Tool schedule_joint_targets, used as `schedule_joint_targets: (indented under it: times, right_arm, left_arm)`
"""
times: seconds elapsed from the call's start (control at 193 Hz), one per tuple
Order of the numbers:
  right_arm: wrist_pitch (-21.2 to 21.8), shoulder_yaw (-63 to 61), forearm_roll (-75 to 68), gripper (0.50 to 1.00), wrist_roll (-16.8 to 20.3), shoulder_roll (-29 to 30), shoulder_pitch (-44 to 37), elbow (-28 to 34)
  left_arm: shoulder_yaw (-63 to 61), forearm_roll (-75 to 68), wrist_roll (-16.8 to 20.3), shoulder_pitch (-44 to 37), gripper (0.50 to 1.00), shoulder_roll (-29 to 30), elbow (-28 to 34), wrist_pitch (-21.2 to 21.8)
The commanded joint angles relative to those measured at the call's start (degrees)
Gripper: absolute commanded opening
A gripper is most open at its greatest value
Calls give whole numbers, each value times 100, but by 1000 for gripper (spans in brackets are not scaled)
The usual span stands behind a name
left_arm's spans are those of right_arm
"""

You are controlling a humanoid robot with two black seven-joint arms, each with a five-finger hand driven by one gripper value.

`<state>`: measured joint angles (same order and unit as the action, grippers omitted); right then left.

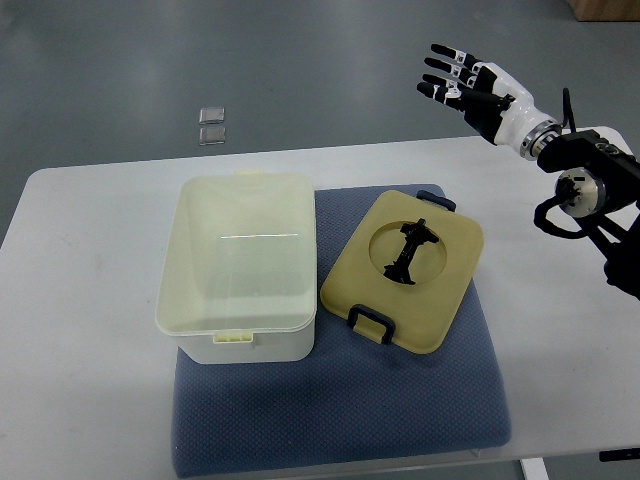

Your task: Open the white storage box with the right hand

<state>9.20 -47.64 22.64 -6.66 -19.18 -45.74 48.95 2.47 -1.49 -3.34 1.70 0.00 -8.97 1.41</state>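
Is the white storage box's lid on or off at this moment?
Off. The white storage box stands open-topped; the lid lies beside it on the blue mat.

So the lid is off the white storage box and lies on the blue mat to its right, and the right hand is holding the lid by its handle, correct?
Not quite. The top view shows the right hand raised above the table's far edge with fingers spread, holding nothing and well apart from the lid. The rest holds: the lid is off the white storage box and lies on the blue mat to its right.
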Motion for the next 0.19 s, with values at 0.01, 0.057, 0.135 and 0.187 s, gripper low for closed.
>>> schedule_joint_targets:
  times: [0.01,0.057,0.135,0.187]
  right_arm:
    - [11,9,-40,930,-10,55,66,-8]
    - [2,9,-40,930,-19,151,92,-8]
    - [-6,9,-40,930,-19,239,127,-8]
    - [-15,62,-40,930,-19,266,171,-8]
  left_arm:
    - [0,0,0,-3,1000,0,1,0]
    - [0,0,0,-3,1000,0,1,0]
    - [0,0,0,-3,1000,0,1,0]
    - [0,0,0,-3,1000,0,1,0]
